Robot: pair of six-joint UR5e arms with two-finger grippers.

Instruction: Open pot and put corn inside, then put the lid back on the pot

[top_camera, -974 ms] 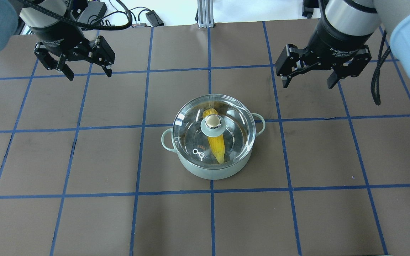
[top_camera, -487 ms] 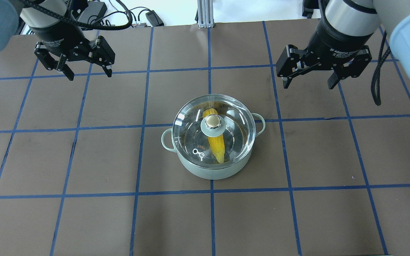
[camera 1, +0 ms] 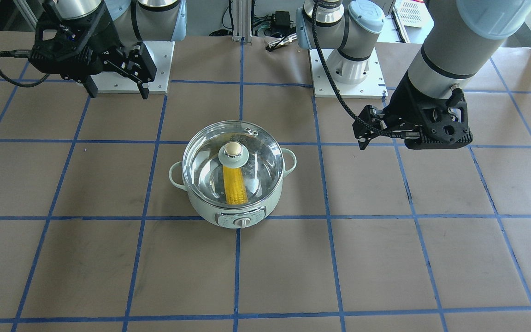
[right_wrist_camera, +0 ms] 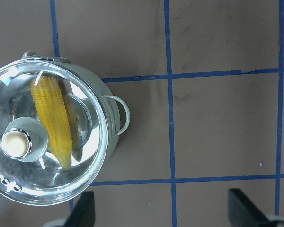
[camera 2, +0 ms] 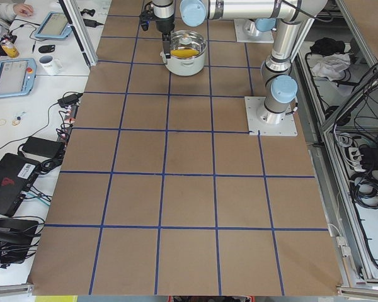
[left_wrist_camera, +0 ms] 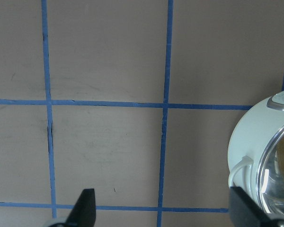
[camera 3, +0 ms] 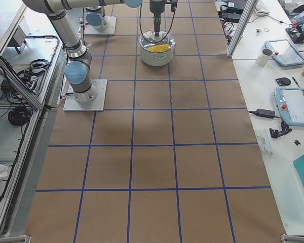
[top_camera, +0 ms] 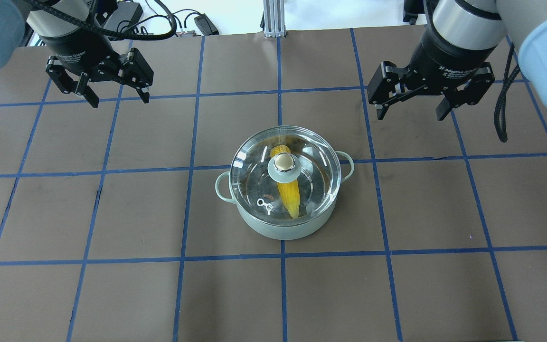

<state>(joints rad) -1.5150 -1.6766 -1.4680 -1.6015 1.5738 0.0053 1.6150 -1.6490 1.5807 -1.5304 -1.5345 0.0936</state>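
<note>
The mint-green pot [top_camera: 278, 230] stands mid-table with its dial [camera 1: 244, 222] facing away from the robot. The glass lid [top_camera: 249, 164] sits closed on it, knob [top_camera: 281, 164] upright. The yellow corn [top_camera: 288, 194] lies inside, seen through the glass, and also shows in the front view [camera 1: 234, 184] and right wrist view [right_wrist_camera: 54, 118]. My left gripper [top_camera: 120, 101] is open and empty, raised to the pot's left. My right gripper [top_camera: 411, 115] is open and empty, raised to the pot's right. The left wrist view shows only the pot's edge [left_wrist_camera: 255, 142].
Brown table cover with a blue tape grid. The two arm base plates [camera 1: 348, 83] [camera 1: 127, 69] lie behind the pot. Cables and a power brick [top_camera: 126, 14] and an aluminium post [top_camera: 273, 19] sit past the table's far edge.
The right gripper has hardly moved in the overhead view. The left gripper, pot, lid and corn have not moved.
</note>
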